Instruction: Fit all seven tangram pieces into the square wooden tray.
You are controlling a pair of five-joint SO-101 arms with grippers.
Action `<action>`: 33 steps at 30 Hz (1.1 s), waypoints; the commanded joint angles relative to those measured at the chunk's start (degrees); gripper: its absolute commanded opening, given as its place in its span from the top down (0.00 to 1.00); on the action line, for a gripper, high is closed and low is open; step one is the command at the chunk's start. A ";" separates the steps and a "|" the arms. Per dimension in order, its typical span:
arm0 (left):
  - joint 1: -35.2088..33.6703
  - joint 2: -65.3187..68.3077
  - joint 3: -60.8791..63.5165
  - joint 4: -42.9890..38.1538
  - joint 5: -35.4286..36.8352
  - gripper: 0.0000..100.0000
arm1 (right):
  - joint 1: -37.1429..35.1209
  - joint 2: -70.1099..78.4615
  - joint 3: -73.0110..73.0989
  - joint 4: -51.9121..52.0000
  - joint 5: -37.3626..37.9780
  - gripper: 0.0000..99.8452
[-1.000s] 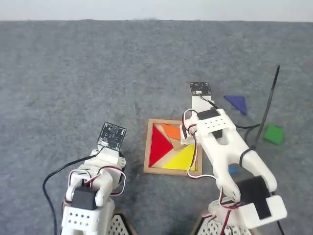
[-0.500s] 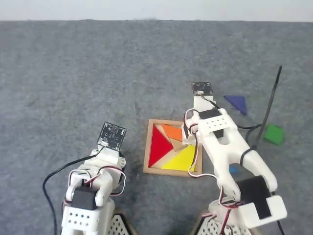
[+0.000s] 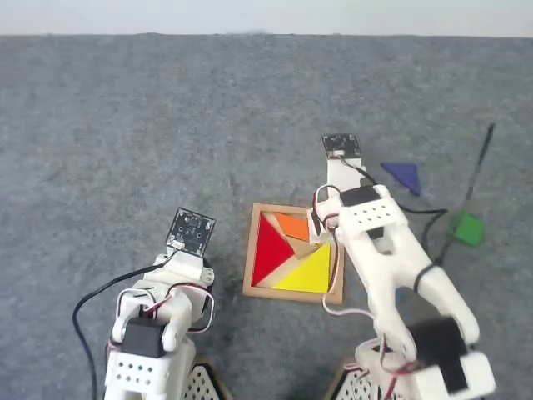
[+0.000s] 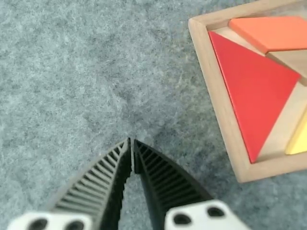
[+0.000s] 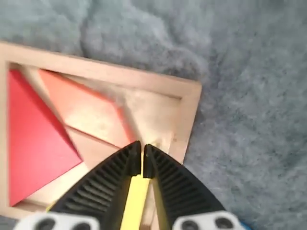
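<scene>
Right gripper (image 5: 142, 146) sits pinched shut over the bare corner of the wooden tray (image 3: 287, 292), left gripper (image 4: 131, 142) is likewise closed over the carpet (image 3: 125, 125) just beside it, and the blue triangle (image 3: 405, 175) and green square (image 3: 467, 228) are lying outside the tray.

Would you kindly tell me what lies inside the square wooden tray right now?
A red triangle, an orange piece and a yellow triangle lie in the tray, with a plain wooden piece between. The right arm covers part of its right side.
</scene>
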 commanded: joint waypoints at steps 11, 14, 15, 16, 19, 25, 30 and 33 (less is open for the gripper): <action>-0.26 -1.23 -0.66 0.26 0.26 0.99 | -5.05 -9.45 5.01 -1.36 3.52 0.99; -0.26 -1.23 -0.66 0.26 0.26 0.99 | -4.26 -6.20 4.75 -1.36 3.25 0.94; -0.26 -1.23 -0.66 0.26 0.26 0.99 | -3.56 -5.32 4.48 -1.63 2.99 0.92; -0.26 -1.23 -0.66 0.26 0.26 0.99 | -2.51 -4.44 4.22 -2.15 1.85 0.91; -0.26 -1.23 -0.66 0.26 0.26 0.99 | 0.66 -2.51 3.08 -3.03 -2.37 0.91; -0.26 -1.23 -0.66 0.26 0.26 0.99 | 2.24 -0.75 2.37 -4.53 -3.16 0.91; -0.26 -1.23 -0.66 0.26 0.26 0.99 | 1.98 1.63 2.11 -4.62 -3.25 0.91; -0.26 -1.23 -0.66 0.26 0.26 0.99 | 1.98 3.38 0.53 -4.53 -3.25 0.91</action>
